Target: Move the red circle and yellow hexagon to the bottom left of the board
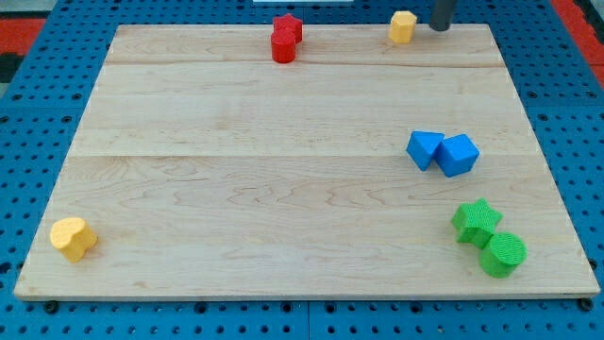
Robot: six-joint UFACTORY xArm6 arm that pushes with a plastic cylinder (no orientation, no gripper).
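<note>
The red circle (pixel 283 47) stands near the board's top edge, touching a red star (pixel 288 26) just above it. The yellow hexagon (pixel 403 26) sits at the top edge, right of the middle. My tip (pixel 440 27) is at the very top of the view, just to the right of the yellow hexagon, with a small gap between them. Only the rod's lower end shows.
A yellow heart-like block (pixel 73 237) lies at the bottom left corner. Two blue blocks (pixel 426 149) (pixel 459 155) touch each other at the right. A green star (pixel 477 221) and green circle (pixel 502 254) touch at the bottom right. The wooden board (pixel 283 189) lies on a blue pegboard.
</note>
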